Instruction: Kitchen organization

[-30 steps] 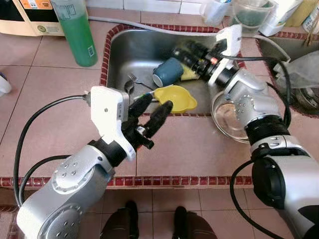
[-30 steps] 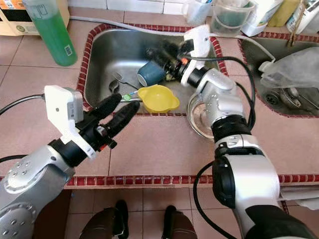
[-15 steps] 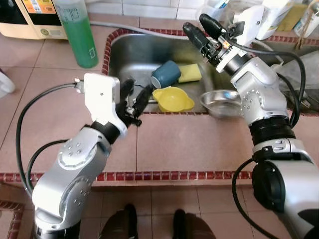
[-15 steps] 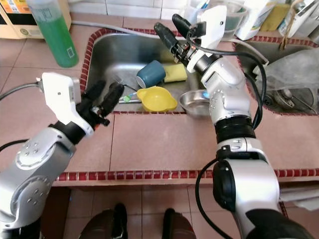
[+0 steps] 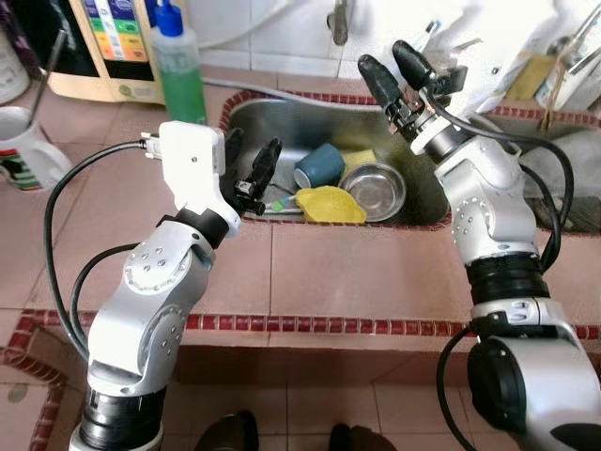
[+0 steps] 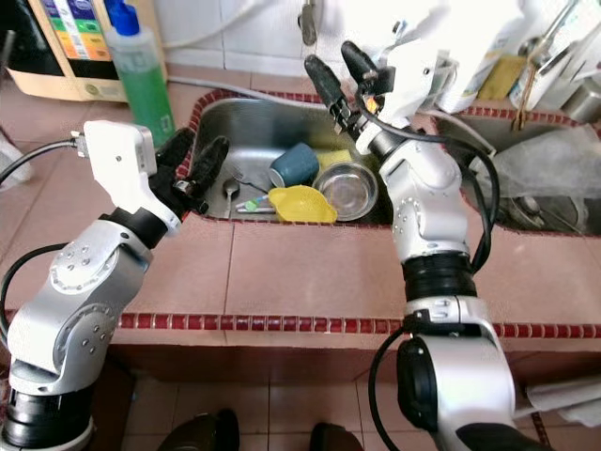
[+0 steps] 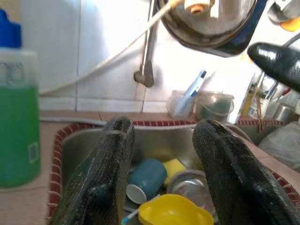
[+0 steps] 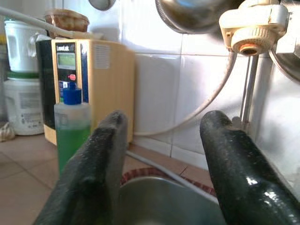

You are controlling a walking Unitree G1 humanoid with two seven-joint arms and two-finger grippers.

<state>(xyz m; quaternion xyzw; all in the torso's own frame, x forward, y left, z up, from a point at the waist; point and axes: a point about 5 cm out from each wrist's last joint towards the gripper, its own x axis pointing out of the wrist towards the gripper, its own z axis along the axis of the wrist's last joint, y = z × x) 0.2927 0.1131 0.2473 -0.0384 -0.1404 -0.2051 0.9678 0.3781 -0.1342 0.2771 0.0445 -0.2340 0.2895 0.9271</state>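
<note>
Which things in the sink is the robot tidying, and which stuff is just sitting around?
For the job: blue cup, yellow bowl, metal bowl, yellow sponge, fork.

Just lying about: green soap bottle, white mug, clear tub.

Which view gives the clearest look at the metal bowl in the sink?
The left eye view: the metal bowl lies unobstructed in the sink beside the blue cup. The right eye view shows it similarly; the left wrist view catches it partly, between the left gripper fingers.

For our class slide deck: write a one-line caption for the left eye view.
Both grippers, left and right, open over a sink holding cup, bowl, yellow bowl.
</note>
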